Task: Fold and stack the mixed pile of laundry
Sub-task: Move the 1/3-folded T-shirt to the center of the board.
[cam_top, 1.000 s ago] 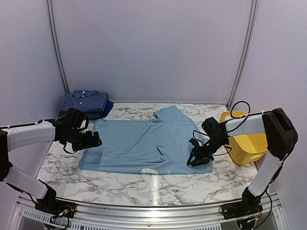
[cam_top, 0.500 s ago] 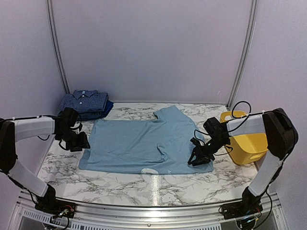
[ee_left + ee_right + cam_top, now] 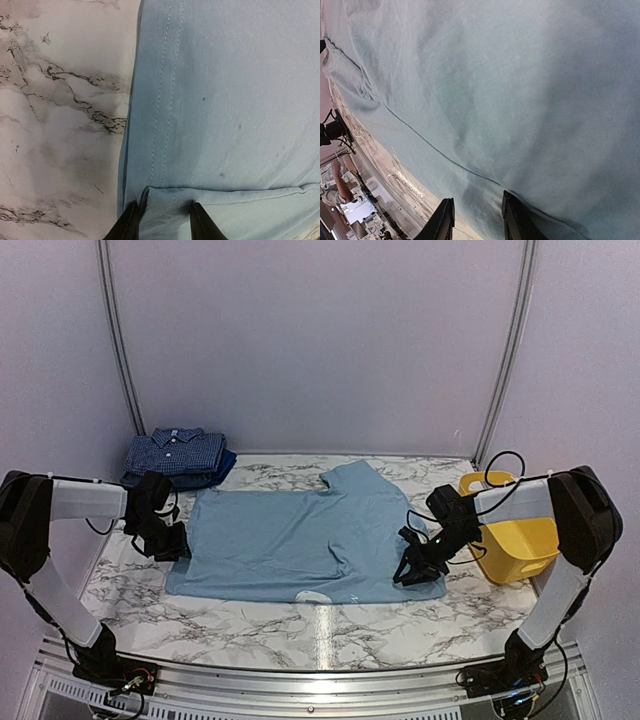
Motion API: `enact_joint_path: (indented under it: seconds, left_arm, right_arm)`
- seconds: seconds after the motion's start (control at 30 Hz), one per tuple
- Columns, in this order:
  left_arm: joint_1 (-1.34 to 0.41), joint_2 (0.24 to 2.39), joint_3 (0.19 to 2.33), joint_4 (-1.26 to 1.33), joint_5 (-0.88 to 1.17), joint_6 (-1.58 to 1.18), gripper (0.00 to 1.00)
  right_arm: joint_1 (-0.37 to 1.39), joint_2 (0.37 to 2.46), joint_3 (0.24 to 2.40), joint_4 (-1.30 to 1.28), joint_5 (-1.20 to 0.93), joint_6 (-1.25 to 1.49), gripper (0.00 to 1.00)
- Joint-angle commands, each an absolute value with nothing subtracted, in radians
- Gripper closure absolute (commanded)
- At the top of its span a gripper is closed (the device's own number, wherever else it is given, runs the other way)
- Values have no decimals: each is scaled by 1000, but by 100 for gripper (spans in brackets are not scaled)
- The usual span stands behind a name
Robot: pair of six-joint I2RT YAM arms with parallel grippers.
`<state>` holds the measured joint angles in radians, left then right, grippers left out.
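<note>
A plain light-blue T-shirt (image 3: pixel 300 540) lies spread flat across the marble table (image 3: pixel 250 625). My left gripper (image 3: pixel 172 542) is at its left edge. In the left wrist view its jaws (image 3: pixel 162 220) are closing around a raised fold of the stitched hem (image 3: pixel 165 100). At the shirt's right front corner my right gripper (image 3: pixel 412 575) sits low on the cloth. The right wrist view shows light-blue fabric (image 3: pixel 520 75) under its parted jaws (image 3: pixel 477 220). A folded navy small-check shirt (image 3: pixel 178 452) rests on a dark-blue piece at the back left.
A yellow plastic tub (image 3: pixel 515 540) stands at the right edge, just behind my right arm. The folded stack sits in the back left corner near the wall. Bare marble runs along the front of the table.
My left gripper has drawn back leftward from over the shirt to its left edge and is closing from wide open onto the hem. The right gripper has barely moved.
</note>
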<state>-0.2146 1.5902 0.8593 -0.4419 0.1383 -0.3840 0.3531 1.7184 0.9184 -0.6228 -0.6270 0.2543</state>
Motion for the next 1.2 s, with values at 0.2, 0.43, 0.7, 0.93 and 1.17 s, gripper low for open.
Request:
enact_joint_path:
  seconds: [0.2, 0.43, 0.7, 0.93, 1.17]
  left_arm:
    - [-210, 1599, 865, -406, 98, -382, 77]
    - [-204, 1605, 870, -434, 17, -404, 100]
    - [-185, 1594, 880, -456, -7, -415, 90]
    - [-207, 1448, 889, -446, 154, -400, 50]
    - [-345, 1469, 844, -425, 202, -503, 50]
  right_arm:
    - [328, 1741, 898, -663, -531, 229, 67]
    - [316, 1742, 891, -681, -503, 227, 67]
    - [311, 1733, 885, -678, -517, 222, 66]
    - [317, 1659, 1005, -700, -594, 212, 64]
    - [325, 1704, 1055, -699, -593, 226, 63]
